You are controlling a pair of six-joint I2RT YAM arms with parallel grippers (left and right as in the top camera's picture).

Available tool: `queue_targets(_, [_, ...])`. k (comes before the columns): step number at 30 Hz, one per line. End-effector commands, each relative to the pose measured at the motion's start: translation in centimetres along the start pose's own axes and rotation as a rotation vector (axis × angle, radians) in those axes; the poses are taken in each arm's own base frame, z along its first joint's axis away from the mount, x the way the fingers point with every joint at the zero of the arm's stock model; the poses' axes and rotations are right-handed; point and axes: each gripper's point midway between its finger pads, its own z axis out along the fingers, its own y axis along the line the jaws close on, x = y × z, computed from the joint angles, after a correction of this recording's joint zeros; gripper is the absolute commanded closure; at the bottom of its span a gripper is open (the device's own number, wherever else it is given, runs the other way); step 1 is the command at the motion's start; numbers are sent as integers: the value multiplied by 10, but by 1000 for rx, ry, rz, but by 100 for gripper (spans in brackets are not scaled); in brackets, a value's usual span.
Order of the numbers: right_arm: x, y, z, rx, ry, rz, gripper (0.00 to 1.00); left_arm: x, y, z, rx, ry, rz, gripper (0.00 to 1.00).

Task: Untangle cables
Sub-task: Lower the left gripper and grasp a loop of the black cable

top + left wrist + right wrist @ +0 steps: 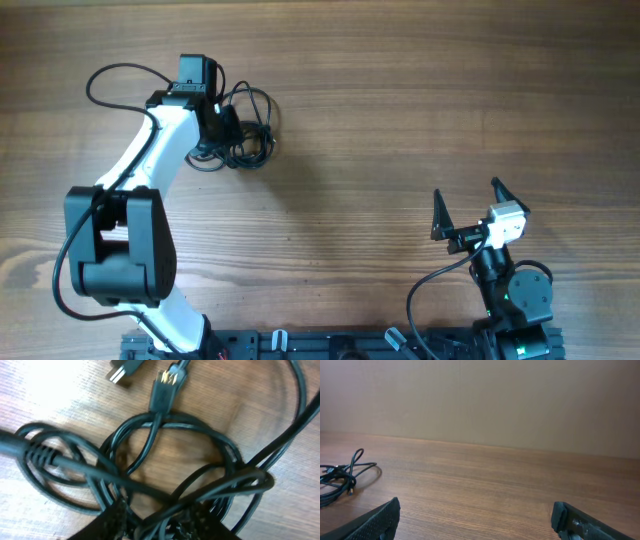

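Observation:
The cables (pixel 252 128) are thin black cords knotted in a bundle at the far left of the wooden table. My left gripper (pixel 222 125) is down on the bundle's left side. In the left wrist view the cables (pixel 165 460) fill the frame as crossing loops, with two plug ends (pixel 165 385) at the top. My left gripper's fingers (pixel 160 525) are part open with several strands between them. My right gripper (pixel 467 192) is open and empty at the near right, far from the bundle. The right wrist view shows its open fingers (pixel 475 520) and the cables (pixel 342 477) far off at the left.
The thicker black wire of the left arm (pixel 110 75) loops out over the table at the far left. The arm bases stand on a black rail (pixel 330 345) at the near edge. A plain wall (pixel 480 400) stands behind the table.

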Motion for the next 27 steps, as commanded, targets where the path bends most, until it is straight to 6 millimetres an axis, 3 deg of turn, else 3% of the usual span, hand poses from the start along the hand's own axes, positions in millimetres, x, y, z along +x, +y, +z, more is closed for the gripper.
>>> queue_targets(1, [-1, -2, 0, 15, -6, -10, 0, -6, 13, -11, -79, -38, 8, 53])
queue_targets(4, [-1, -2, 0, 15, -6, -9, 0, -5, 16, -10, -95, -37, 47, 53])
queue_targets(9, [-1, -2, 0, 15, -6, -9, 0, -1, 13, -8, -76, -22, 143, 65])
queue_targets(18, [-1, -2, 0, 15, -6, -9, 0, 4, 15, 12, -65, -49, 144, 66])
queue_targets(21, [-1, -2, 0, 15, -6, -9, 0, 4, 13, 14, -49, -53, 145, 81])
queue_targets(22, [-1, -2, 0, 15, -6, -10, 0, 0, 11, 11, -43, -69, 145, 91])
queue_targets(23, [-1, -2, 0, 15, -6, -10, 0, -2, 9, 8, -39, -80, 144, 94])
queue_targets(27, [-1, -2, 0, 15, -6, -9, 0, -18, -2, -26, 14, -165, 99, 96])
